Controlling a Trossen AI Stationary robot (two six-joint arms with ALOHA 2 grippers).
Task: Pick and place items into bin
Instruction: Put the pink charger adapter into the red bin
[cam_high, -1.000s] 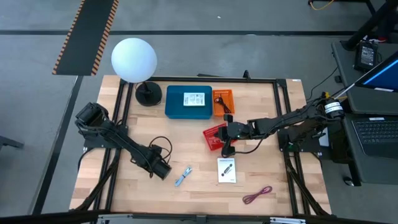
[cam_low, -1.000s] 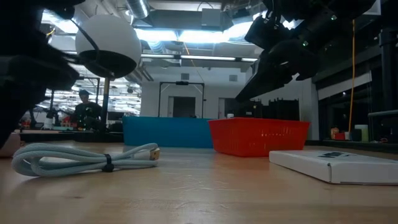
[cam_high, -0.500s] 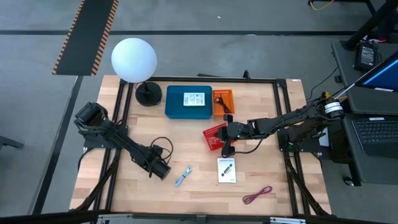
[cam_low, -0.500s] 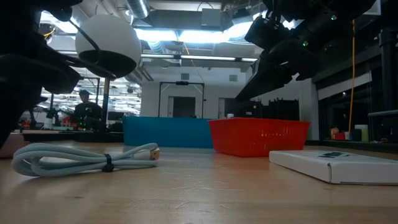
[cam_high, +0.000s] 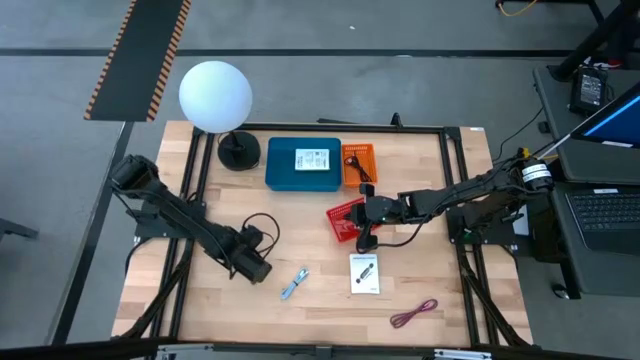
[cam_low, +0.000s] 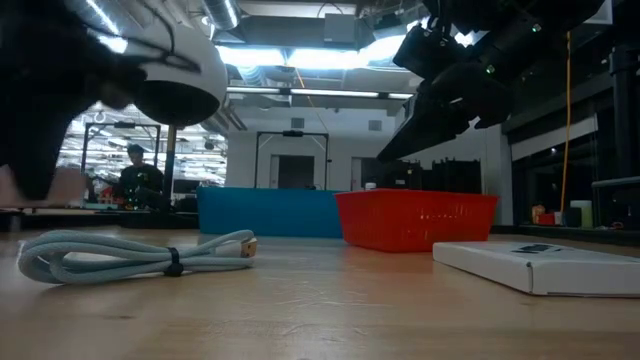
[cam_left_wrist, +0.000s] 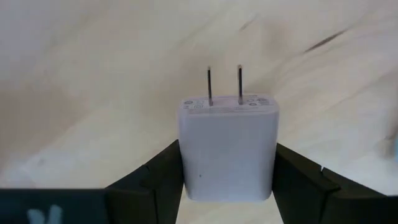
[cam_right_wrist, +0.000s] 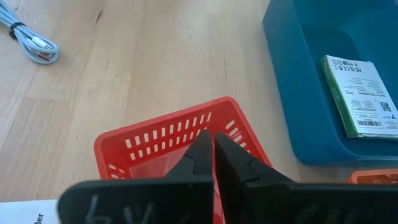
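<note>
Left gripper (cam_left_wrist: 227, 186) clamps a white plug charger (cam_left_wrist: 227, 149), prongs forward, clear of the worktop (cam_high: 310, 310), likely bound for the blue bin (cam_high: 303, 166); right gripper (cam_right_wrist: 214, 163), fingers pinched together on nothing, hangs above the red basket (cam_right_wrist: 165, 140), probably waiting.

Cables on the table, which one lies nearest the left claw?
The light blue-silver one, just beyond the left claw; the maroon one sits far across.

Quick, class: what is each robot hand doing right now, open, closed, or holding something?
Left hand: closed on a white plug charger, above the table.
Right hand: closed, empty as far as visible, over the red basket.
</note>
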